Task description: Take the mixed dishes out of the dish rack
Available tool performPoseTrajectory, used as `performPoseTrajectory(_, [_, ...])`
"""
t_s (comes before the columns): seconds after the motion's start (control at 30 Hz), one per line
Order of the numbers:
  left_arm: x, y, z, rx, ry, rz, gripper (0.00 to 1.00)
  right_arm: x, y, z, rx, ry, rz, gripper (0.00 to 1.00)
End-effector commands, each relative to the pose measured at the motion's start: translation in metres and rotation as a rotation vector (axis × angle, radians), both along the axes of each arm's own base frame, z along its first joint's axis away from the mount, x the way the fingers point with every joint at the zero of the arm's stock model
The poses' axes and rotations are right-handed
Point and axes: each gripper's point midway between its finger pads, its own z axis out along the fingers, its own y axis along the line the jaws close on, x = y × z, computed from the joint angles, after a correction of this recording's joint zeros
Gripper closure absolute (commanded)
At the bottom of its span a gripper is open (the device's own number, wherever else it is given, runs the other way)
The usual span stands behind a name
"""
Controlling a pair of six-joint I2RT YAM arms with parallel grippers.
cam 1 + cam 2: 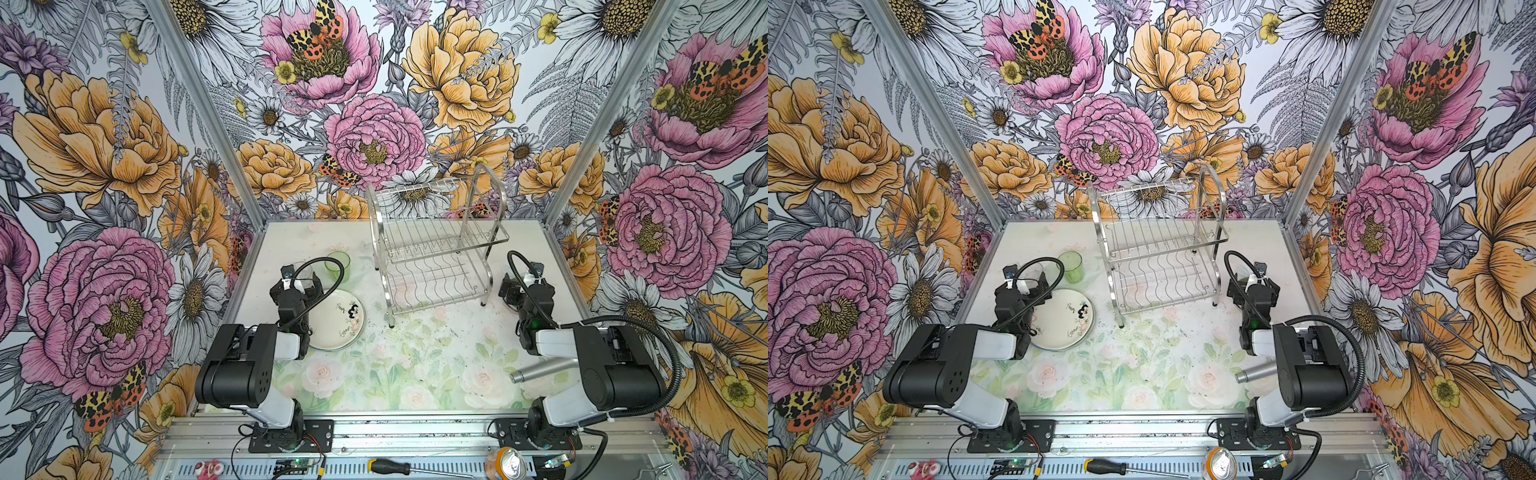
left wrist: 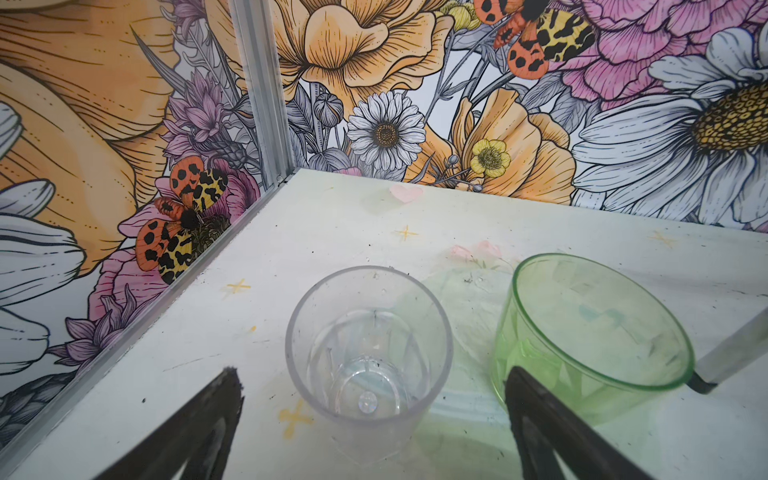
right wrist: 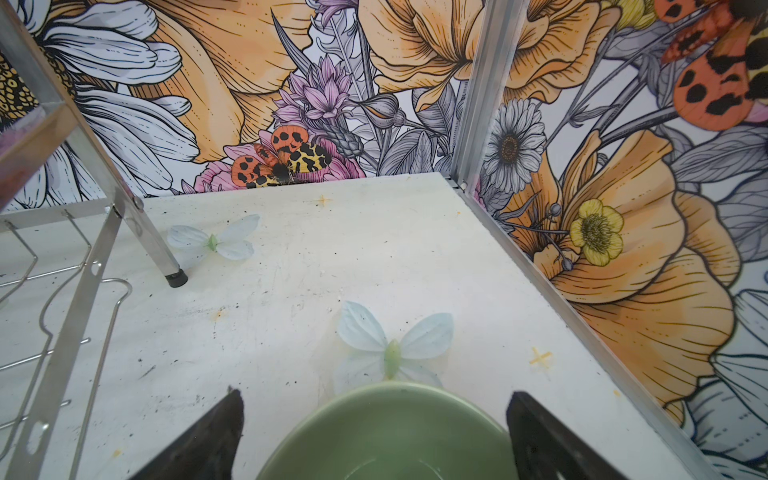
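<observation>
The dish rack (image 1: 436, 249) (image 1: 1158, 245) stands at the back centre with nothing on its wire shelves. A cream plate with black drawings (image 1: 340, 320) (image 1: 1065, 320) lies flat to its left. Behind the plate a green tumbler (image 1: 338, 266) (image 2: 590, 332) stands upright, and the clear glass (image 2: 370, 353) is beside it. My left gripper (image 1: 297, 286) (image 2: 372, 374) is open, its fingers either side of the glass without touching it. My right gripper (image 1: 515, 291) (image 3: 374, 395) is open above a pale green bowl (image 3: 390, 432), which the arm hides in both top views.
A grey metal cylinder (image 1: 540, 370) (image 1: 1256, 372) lies on the mat under the right arm. A leg of the rack (image 3: 174, 278) stands close to the right gripper. Side walls hem in both arms. A screwdriver (image 1: 399, 467) and a can (image 1: 509, 463) rest on the front rail.
</observation>
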Motion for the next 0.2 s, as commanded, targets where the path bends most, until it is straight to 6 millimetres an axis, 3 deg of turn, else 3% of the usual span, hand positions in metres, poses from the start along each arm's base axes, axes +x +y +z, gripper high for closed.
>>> performPoseTrajectory(0.0, [0.0023,0.0016,0.0043,0.016,-0.006,0.011,0.01,0.0017,0.0044,0.0011,0.0,-0.014,0.015,0.0])
performPoseTrajectory(0.17, [0.0018,0.0015,0.0046,0.017,-0.009,0.012,0.01,0.0011,0.0044,0.0005,0.0,-0.013,0.016,0.01])
